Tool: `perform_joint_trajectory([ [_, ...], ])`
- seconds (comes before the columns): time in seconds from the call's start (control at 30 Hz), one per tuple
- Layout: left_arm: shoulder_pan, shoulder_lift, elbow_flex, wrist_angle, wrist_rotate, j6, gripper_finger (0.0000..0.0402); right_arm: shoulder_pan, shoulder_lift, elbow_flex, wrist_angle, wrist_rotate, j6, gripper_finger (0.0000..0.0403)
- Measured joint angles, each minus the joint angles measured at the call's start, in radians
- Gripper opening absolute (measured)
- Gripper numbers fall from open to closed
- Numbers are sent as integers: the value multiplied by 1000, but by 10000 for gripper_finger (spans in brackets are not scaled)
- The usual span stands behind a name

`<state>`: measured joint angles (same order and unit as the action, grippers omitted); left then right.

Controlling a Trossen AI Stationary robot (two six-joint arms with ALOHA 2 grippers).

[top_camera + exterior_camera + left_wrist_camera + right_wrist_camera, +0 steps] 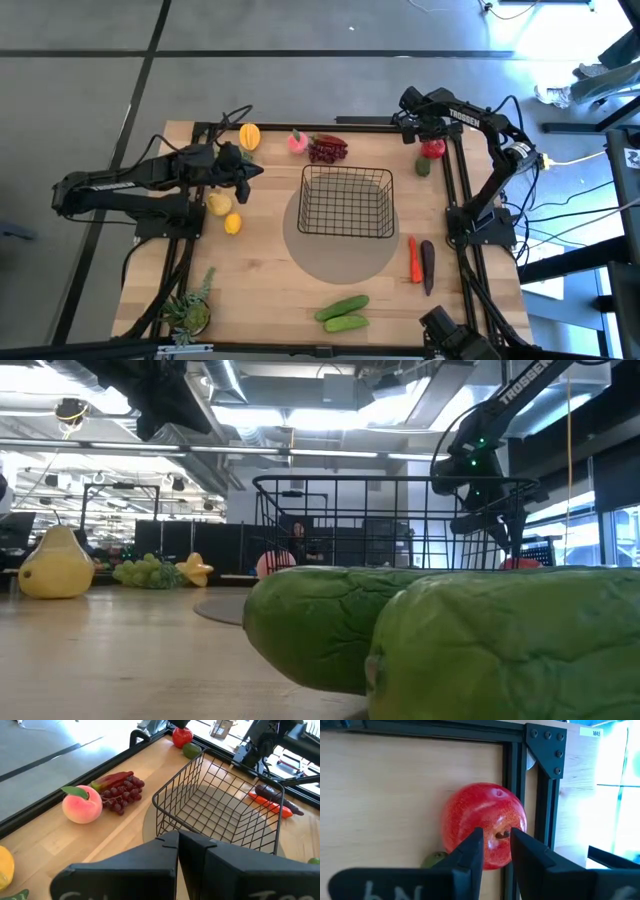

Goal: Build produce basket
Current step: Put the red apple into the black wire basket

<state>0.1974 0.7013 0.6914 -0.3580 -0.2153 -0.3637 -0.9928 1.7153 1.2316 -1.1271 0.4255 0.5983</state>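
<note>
The black wire basket (pixel 345 203) stands on a round grey mat at the table's middle, with nothing in it. A red apple (pixel 485 822) lies at the far right, against the black frame rail, a small green fruit (pixel 424 167) beside it. My right gripper (pixel 496 847) points steeply down over the apple, open by a narrow gap, its fingers on either side of the stem dimple. My left gripper (pixel 177 840) hangs shut and holding nothing left of the basket. Peach (pixel 296 142), purple grapes (pixel 327 150) and a yellow-orange fruit (pixel 249 136) lie along the far edge. My right gripper comes at the apple's top (pixel 502 834) from above, slanting, one fingertip (pixel 472 847) on each side of the stem. Whether the fingertips touch the apple I cannot tell. The apple rests on the table.
A yellow pear (pixel 219 204) and a lemon (pixel 233 224) lie under the left arm. A carrot (pixel 413 259) and an eggplant (pixel 427 265) lie right of the basket, two cucumbers (pixel 343 312) at the near edge, and a potted plant (pixel 190 310) at the near left corner.
</note>
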Motion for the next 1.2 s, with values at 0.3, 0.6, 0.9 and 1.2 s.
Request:
perform_joint_trajectory([
  [0.3, 0, 0, 0, 0, 0, 0, 0, 2, 0, -26, -7, -1, 37, 90],
  [0.6, 0, 0, 0, 0, 0, 0, 0, 5, 0, -27, 17, 29, 63, 90],
  [0.9, 0, 0, 0, 0, 0, 0, 0, 5, 0, -27, 6, 26, 48, 90],
  [1.2, 0, 0, 0, 1, 0, 0, 0, 7, 0, -27, 5, 41, 53, 90],
])
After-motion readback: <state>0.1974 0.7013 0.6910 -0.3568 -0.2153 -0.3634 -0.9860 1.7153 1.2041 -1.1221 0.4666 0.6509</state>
